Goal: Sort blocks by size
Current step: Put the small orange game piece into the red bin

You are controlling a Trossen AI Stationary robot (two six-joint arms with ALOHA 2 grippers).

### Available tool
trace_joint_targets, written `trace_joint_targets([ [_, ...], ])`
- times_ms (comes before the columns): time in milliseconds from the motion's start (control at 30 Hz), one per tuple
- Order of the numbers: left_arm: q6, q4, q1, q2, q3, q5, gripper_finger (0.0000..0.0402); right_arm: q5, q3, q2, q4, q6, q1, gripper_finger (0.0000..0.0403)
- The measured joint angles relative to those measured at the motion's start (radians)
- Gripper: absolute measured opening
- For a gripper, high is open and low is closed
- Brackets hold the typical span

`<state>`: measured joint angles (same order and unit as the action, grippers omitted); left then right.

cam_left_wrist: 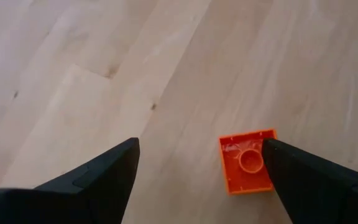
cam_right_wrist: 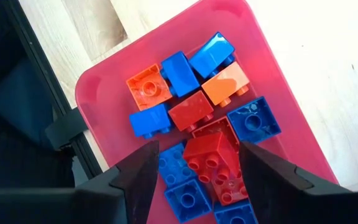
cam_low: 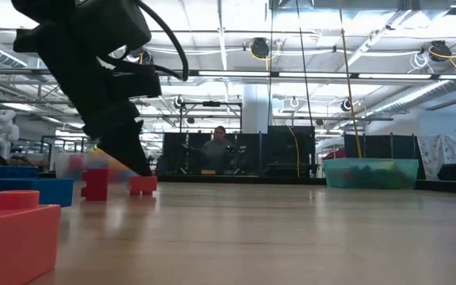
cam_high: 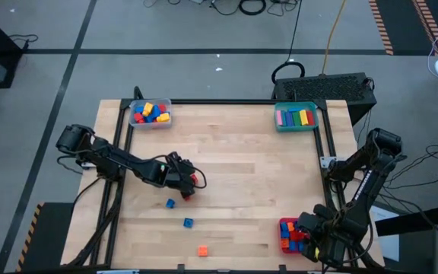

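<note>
L gripper open over glossy orange brick, hollow underside up; R gripper open, maybe empty, above studded bricks

No readable text, labels or numbers anywhere.

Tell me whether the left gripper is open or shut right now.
Open. The left wrist view shows the left gripper with its fingers spread wide and empty, an orange block lying on the table beside one.

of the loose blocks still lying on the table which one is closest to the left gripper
The small red block right at the open left gripper. The two blue cubes and the orange cube lie farther toward the table's front edge.
</note>
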<state>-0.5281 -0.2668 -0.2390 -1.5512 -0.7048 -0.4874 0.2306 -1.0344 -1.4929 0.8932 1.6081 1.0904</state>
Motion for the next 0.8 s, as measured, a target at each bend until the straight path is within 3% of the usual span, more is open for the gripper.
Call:
trace_joint_targets([
  [800,-0.096,0.039,-0.052,-0.029,0.04,-0.017,0.0338,0.02,0.0,0.0,0.003,0.003,0.0,0.0205],
])
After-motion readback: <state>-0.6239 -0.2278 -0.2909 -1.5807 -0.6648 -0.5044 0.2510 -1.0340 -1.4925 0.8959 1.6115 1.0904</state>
